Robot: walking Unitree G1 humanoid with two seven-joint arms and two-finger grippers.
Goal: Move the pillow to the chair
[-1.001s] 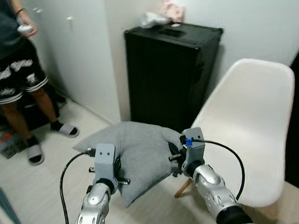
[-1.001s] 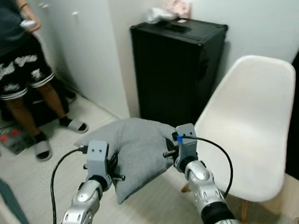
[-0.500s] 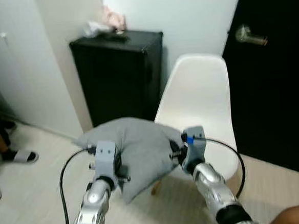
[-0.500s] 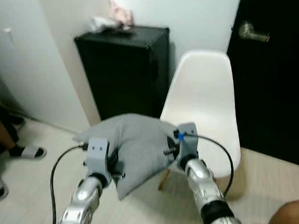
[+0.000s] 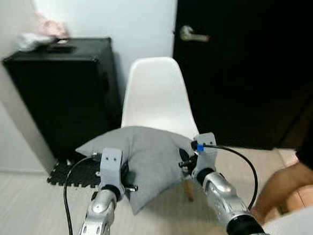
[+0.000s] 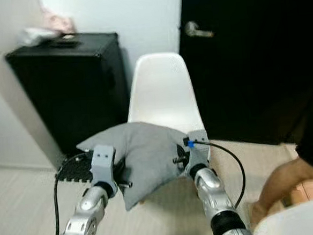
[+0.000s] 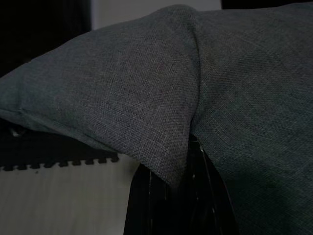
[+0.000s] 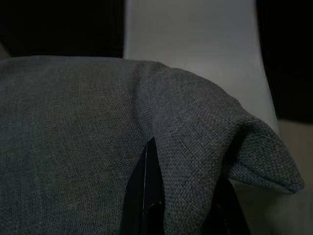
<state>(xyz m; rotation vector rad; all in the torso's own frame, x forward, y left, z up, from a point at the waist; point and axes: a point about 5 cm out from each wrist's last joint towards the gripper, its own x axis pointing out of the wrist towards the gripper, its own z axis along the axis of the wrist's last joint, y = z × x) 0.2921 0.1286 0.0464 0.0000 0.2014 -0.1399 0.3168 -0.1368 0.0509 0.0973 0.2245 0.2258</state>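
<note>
Both grippers, left (image 5: 124,176) and right (image 5: 185,163), were clamped on opposite edges of the grey pillow (image 5: 143,161), holding it level in the air just before the white chair (image 5: 156,98), probably so it could go onto the seat.

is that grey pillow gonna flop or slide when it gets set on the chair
Probably soft and floppy: the grey pillow folds over the left gripper and the right gripper, and its lower corner droops between them. It looks light, since both hold it up by its edges. The woven cloth seems grippy, but the white chair looks smooth, so the pillow may slide a little.
</note>
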